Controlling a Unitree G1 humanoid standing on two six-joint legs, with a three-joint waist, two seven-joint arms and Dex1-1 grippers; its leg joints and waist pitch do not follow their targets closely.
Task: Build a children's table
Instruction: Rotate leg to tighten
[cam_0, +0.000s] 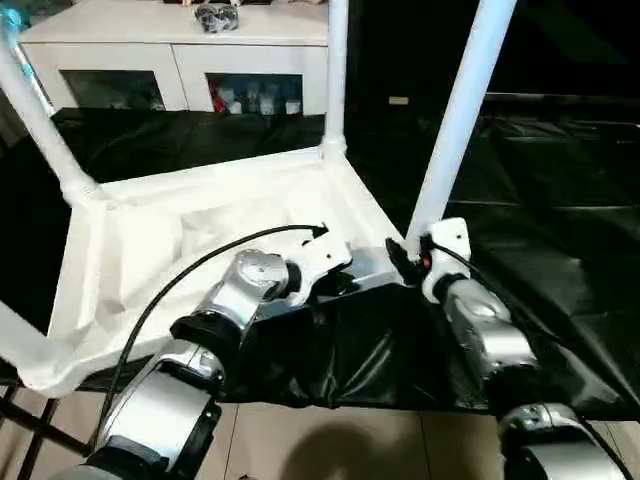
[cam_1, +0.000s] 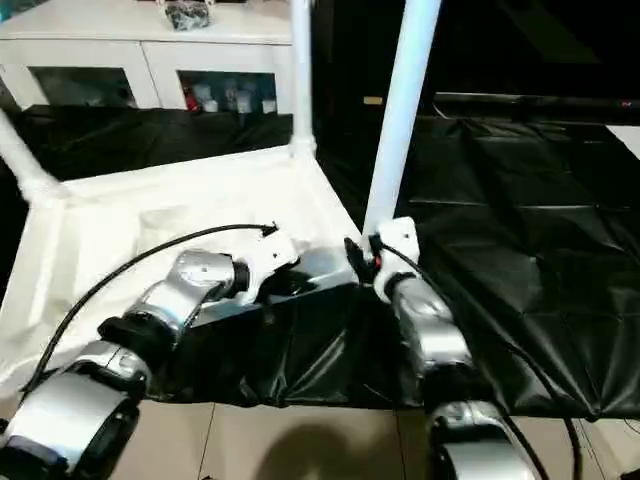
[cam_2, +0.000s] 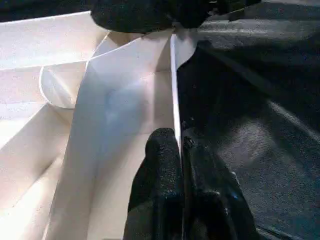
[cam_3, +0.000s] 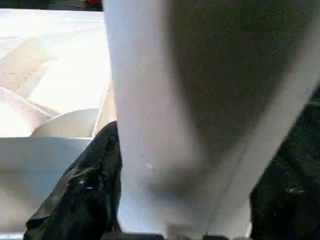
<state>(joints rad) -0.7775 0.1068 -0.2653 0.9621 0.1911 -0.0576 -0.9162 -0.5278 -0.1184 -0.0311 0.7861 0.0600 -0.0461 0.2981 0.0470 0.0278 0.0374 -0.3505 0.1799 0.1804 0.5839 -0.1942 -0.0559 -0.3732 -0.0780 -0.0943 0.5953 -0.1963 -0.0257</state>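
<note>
The upturned table top (cam_0: 200, 240) lies on the black-covered tabletop (cam_0: 560, 200), three legs already standing in its corners; my left claw (cam_2: 181, 150) is pinched tight on its near rim to steady it; my right claw (cam_0: 415, 255) is clamped around the fourth leg (cam_0: 455, 120), held upright over the near right corner for seating

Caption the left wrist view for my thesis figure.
Left tool pinching the upturned top's side wall, black sheet alongside.
</note>
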